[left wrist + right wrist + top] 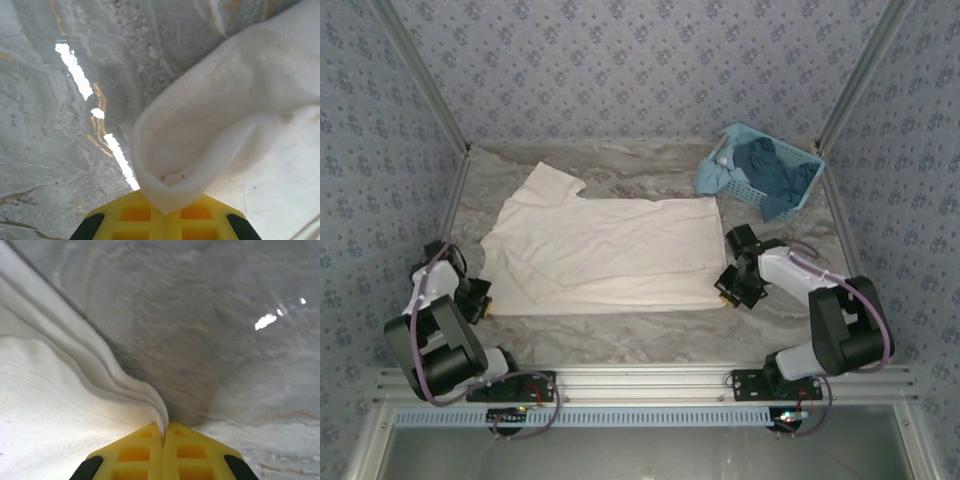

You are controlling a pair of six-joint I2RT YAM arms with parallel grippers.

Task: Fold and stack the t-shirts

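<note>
A large cream t-shirt (605, 250) lies spread on the marble table, one sleeve pointing to the far left. My left gripper (483, 300) sits at its near left corner, shut on a folded edge of the cloth (200, 150) that bulges out of the yellow fingers (135, 212). At the near right corner my right gripper (728, 288) is shut on the layered hem (145, 395), which runs pinched between its yellow fingers (192, 450). The cream t-shirt (50, 390) spreads to the left in the right wrist view.
A light blue lattice basket (760, 170) holding dark blue clothes stands at the far right. Aluminium frame posts and patterned walls close in the table (650, 165). Bare marble lies along the near edge and the far side.
</note>
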